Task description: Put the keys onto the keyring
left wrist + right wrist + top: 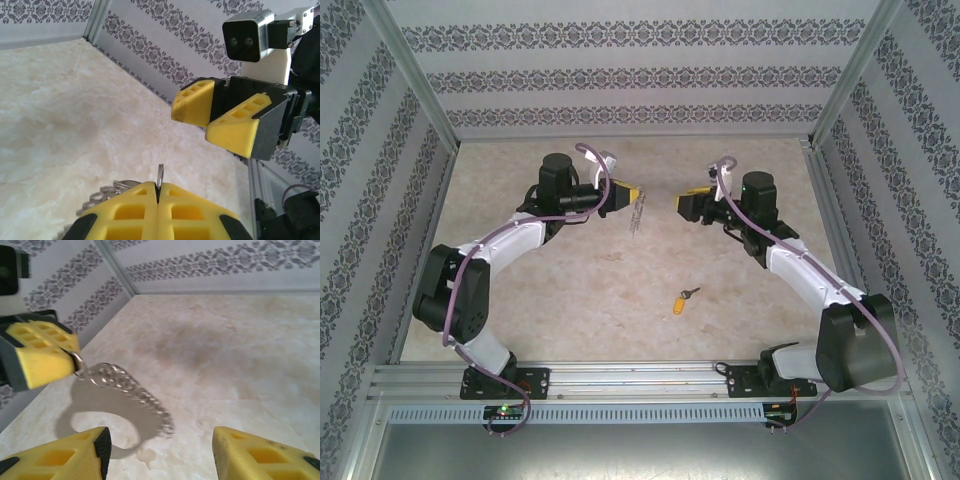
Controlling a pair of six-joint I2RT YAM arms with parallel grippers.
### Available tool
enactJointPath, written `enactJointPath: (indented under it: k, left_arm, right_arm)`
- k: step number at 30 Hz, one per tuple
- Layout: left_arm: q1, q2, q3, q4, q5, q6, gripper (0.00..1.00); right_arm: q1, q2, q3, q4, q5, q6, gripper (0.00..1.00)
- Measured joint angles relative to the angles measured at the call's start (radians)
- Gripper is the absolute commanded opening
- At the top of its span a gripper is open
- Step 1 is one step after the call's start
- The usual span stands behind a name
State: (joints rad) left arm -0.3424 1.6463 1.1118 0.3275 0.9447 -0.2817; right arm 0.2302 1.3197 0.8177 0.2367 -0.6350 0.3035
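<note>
1. My left gripper [157, 192], with its yellow block fingers, is pressed together on the keyring [160, 175], a thin silvery metal ring whose edge stands up out of the seam between the fingers
2. A string of small silvery chain links [131, 386] hangs from that ring over the pale marbled table [570, 290], with its shadow on the surface below
3. My right gripper [160, 455] faces the left one with its fingers apart and nothing between them, near the ring but not touching it
4. The small key [684, 300], with a yellow-orange plastic head and a short silver blade, lies flat on the table between my two arms, well apart from both grippers
</note>
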Motion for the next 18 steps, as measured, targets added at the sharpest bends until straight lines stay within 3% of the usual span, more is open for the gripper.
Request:
enactJointPath:
  k: [7, 18]
  left_arm:
    - [-0.032, -0.015, 0.090, -0.234, -0.043, 0.217, 0.00]
    - [-0.076, -0.068, 0.092, -0.287, -0.041, 0.371, 0.00]
  right_arm:
    - [-0.003, -0.010, -0.028, 0.076, -0.051, 0.035, 0.54]
    - [0.055, 0.018, -0.027, 0.157, -0.238, 0.038, 0.53]
